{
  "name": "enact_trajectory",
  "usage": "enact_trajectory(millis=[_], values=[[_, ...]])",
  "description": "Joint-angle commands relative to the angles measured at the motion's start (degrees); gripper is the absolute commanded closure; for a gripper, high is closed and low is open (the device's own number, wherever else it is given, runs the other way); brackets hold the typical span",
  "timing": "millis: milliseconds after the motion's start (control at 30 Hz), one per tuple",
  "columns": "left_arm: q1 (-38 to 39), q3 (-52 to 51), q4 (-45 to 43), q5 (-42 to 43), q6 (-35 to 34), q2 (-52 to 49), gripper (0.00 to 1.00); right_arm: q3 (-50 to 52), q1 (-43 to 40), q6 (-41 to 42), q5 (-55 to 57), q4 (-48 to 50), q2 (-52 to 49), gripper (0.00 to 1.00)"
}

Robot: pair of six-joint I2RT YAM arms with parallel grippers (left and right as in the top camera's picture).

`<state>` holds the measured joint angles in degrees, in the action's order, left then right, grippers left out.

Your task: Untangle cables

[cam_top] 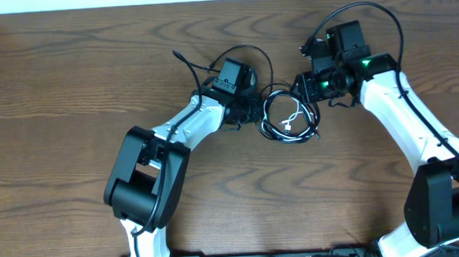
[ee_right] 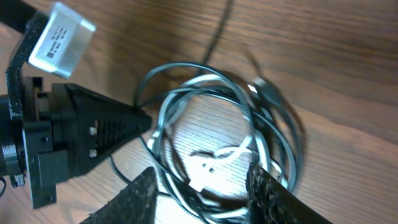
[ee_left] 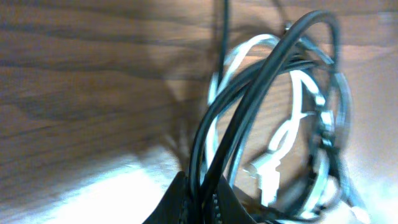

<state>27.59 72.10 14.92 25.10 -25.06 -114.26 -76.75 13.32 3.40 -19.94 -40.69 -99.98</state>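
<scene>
Overhead: left gripper (cam_top: 256, 115) is pressed together at the left edge of the cable coil. Right gripper (cam_top: 300, 89) is spread, at the coil's upper right. Black cable (cam_top: 269, 125) and white cable (cam_top: 292, 119) lie looped together on the wooden table (cam_top: 69, 74), between the two grippers.

Left wrist: the jaws pinch black cable strands at the bottom of the frame, and the strands rise from the pinch in loops. The white loop threads through the black ones. A white plug (ee_left: 268, 180) sits inside the loop, right of the pinch. Blurred.

Right wrist: fingers (ee_right: 140, 193) stand apart with the coil between them, holding nothing. Contact with the right-hand finger: cannot tell. The left gripper's tip is at the coil's left edge.
</scene>
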Motion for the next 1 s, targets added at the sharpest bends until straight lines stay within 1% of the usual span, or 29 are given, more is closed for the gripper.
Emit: enact_trajectory(millis=[0,167,233,333,467,533,733,833,900,967], values=[[-1.0,1.0,-1.3,6.0,0.1,8.1,0.93,0.5,1.7,0.7,-3.1,1.2,-0.5,0.59],[-1.7,1.0,-2.3,5.7,-2.1,14.8,0.93,0.5,2.6,2.3,-4.5,1.6,-0.5,0.61],[-1.7,1.0,-2.2,5.8,-3.8,15.4,0.93,0.5,2.6,2.3,-7.2,2.5,-0.5,0.61],[-1.7,0.9,-2.2,5.8,-6.2,15.4,0.92,0.5,2.6,4.7,-9.0,4.0,-0.5,0.60],[-1.7,0.9,-3.0,6.0,-7.6,15.4,0.93,0.5,2.9,7.0,-10.9,4.7,-0.5,0.56],[-1.8,1.0,-3.3,6.0,-9.5,15.4,0.93,0.5,2.9,9.9,-10.8,5.1,-0.5,0.54],[-1.8,1.0,-6.3,9.5,-11.9,15.5,0.93,0.5,2.9,18.0,-11.3,10.0,-2.1,0.52],[-1.8,1.0,-6.5,10.5,-12.6,15.5,0.93,0.5,2.9,20.3,-15.3,13.2,-4.4,0.53],[-1.8,1.0,-6.5,10.8,-12.8,15.5,0.92,0.5,2.9,22.7,-17.9,17.1,-5.9,0.53],[-1.8,1.0,-6.5,10.8,-12.8,15.5,0.93,0.5,2.9,23.9,-18.4,19.0,-6.1,0.52]])
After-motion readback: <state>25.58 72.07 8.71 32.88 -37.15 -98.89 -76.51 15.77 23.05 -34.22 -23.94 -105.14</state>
